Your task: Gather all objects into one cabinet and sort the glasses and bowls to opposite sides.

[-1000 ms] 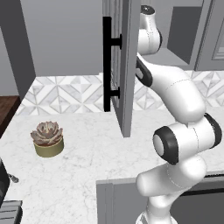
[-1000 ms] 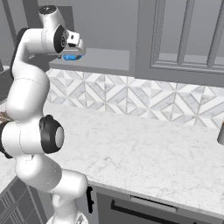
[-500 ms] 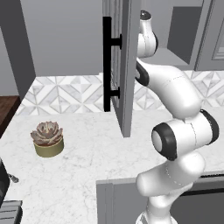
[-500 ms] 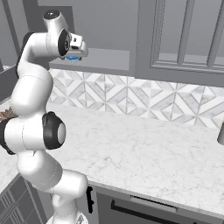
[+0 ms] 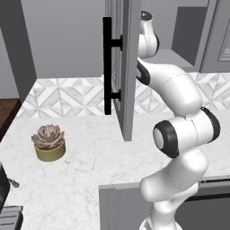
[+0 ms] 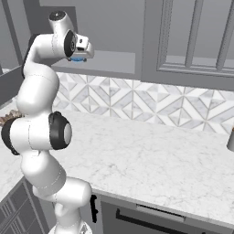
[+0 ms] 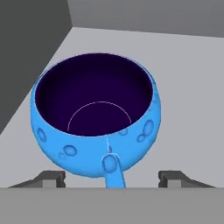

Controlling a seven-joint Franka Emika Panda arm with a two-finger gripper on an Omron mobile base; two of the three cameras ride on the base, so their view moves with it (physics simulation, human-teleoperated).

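Hand view: blue bowl (image 7: 94, 116) between, just beyond spread fingers (image 7: 51, 178).

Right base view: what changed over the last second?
The hand has pushed further right and deeper into the open grey cabinet, closing on the blue bowl there. In the hand view its tips flank the bowl, apart and not touching; nothing gripped yet. Unchanged: bowl, succulent, base parked. The cabinet door, still open, has swung slightly left.
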